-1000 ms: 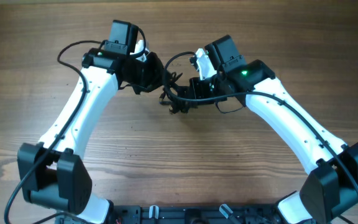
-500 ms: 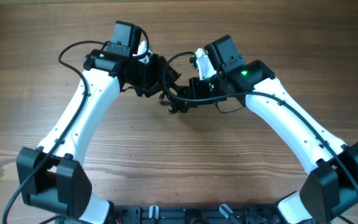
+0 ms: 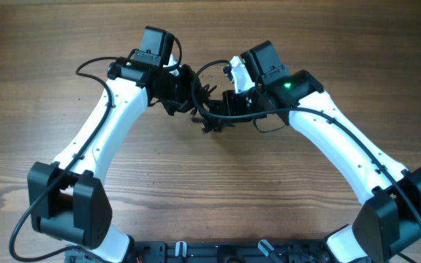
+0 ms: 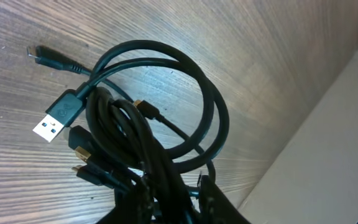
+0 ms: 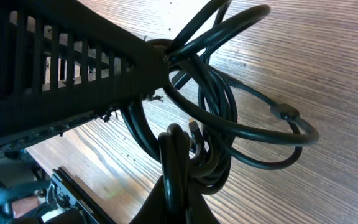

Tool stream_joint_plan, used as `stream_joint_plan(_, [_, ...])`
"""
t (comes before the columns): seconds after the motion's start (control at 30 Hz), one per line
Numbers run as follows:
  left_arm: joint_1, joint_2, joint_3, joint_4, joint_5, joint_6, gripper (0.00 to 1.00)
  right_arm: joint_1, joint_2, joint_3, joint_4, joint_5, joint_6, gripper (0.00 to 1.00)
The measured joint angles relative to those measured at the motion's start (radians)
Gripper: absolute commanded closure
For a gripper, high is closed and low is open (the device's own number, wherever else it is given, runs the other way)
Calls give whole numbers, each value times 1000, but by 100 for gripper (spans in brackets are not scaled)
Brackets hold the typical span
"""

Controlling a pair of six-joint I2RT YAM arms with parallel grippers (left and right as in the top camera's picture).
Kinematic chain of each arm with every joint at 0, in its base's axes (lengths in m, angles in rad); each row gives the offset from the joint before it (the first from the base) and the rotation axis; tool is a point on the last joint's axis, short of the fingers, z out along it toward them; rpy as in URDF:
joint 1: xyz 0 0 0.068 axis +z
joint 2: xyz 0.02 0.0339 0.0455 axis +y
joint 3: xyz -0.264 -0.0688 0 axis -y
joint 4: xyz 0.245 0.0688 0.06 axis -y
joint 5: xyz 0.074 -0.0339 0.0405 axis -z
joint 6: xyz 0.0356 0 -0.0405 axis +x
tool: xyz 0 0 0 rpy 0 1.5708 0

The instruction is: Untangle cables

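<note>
Both arms meet at the far middle of the table (image 3: 64, 168), wrists angled in toward each other. The cables (image 3: 209, 120) are one bunched black knot right between the two grippers, nothing laid out separately.

Left gripper (image 3: 194, 98): comes in from the left, tips buried in the upper left of the bunch. In the left wrist view its jaws are still closing around the thick part of the cables (image 4: 135, 143), with several strands lying between the two fingers (image 4: 219, 208) at the bottom edge. A loop (image 4: 219, 118) stands out past the grip. A USB-A plug (image 4: 58, 119) sticks out to the left, metal end lit up. A small plug (image 4: 42, 56) on a thin lead is above it. More plug ends are tucked under the USB-A one, too dark to tell their type. Whether the plugs touch the wood, can't tell.

Right gripper (image 3: 218, 113): comes in from the right, on the lower right of the same bunch. In the right wrist view its fingers (image 5: 169, 155) are pressed nearly together, pinched on strands of the cables (image 5: 216, 106) where several loops stack up. One loop swings out right with an inline lump on it. The left gripper (image 5: 148, 62) fills the upper left of that view, its tip on the same loops.

The grippers are very near each other, tips almost touching.
</note>
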Motion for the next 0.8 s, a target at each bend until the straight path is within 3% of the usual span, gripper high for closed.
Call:
stream_joint_plan(0.07, [0,0,0,8,2,-8,96,0,0,0,0,0,3,95])
stream_joint_plan(0.4, [37,0,0,26,90,29,96,0,0,0,-11,57,85,95])
stream_joint_plan(0.8, [232,-35,-13,-30,473,251,96,0,5,9,20,59,115,95])
